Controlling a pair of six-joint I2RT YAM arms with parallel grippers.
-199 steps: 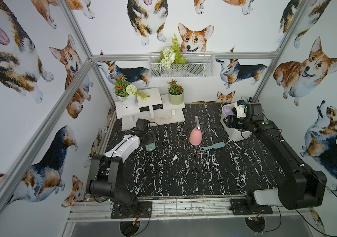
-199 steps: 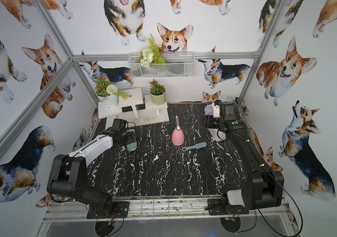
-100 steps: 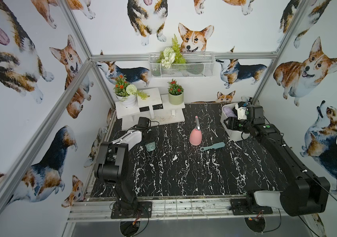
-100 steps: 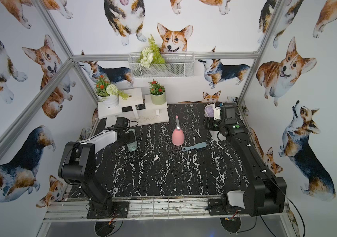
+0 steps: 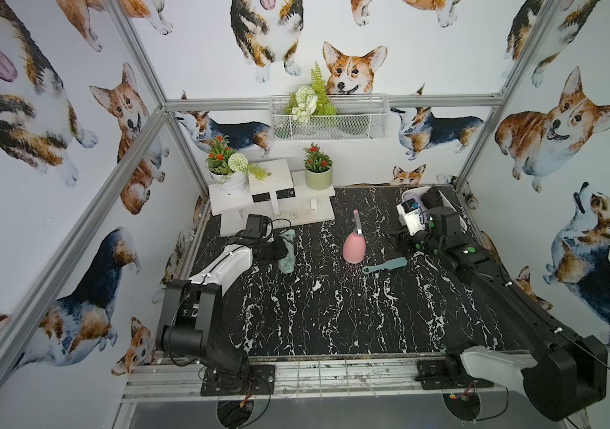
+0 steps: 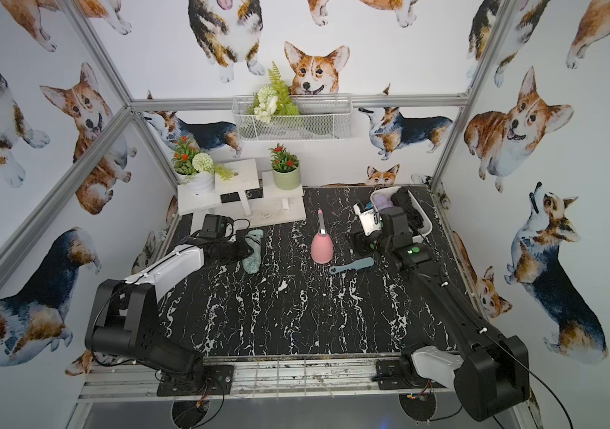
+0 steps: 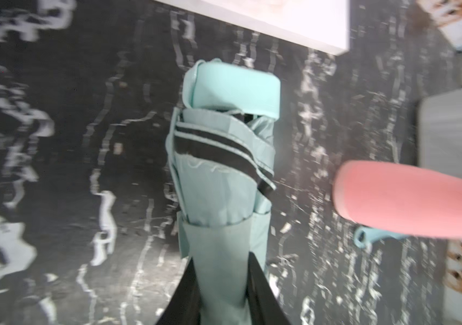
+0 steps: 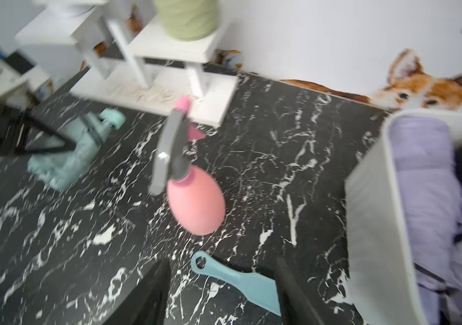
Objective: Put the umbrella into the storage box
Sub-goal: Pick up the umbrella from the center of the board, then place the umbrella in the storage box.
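The grip shows best in the left wrist view. There the left gripper's [image 7: 222, 257] black jaws press on both sides of the folded mint-green fabric umbrella [image 7: 224, 168], around its middle. In both top views the umbrella [image 5: 288, 252] [image 6: 253, 252] lies at the left rear of the black white-veined marble tabletop [image 5: 333, 315], near the white stepped stand [image 5: 270, 174].

The right wrist view shows the right gripper's [image 8: 222, 261] jaws standing apart and holding nothing, above the teal plastic scraper [image 8: 238, 281]. It also looks into the white ribbed plastic storage box [image 8: 373, 211], where a lilac fabric bundle [image 8: 421, 168] lies. In a top view the right arm covers much of the box [image 5: 448, 200], which is well apart from the umbrella. A pink spray bottle [image 5: 353, 247] stands between them.
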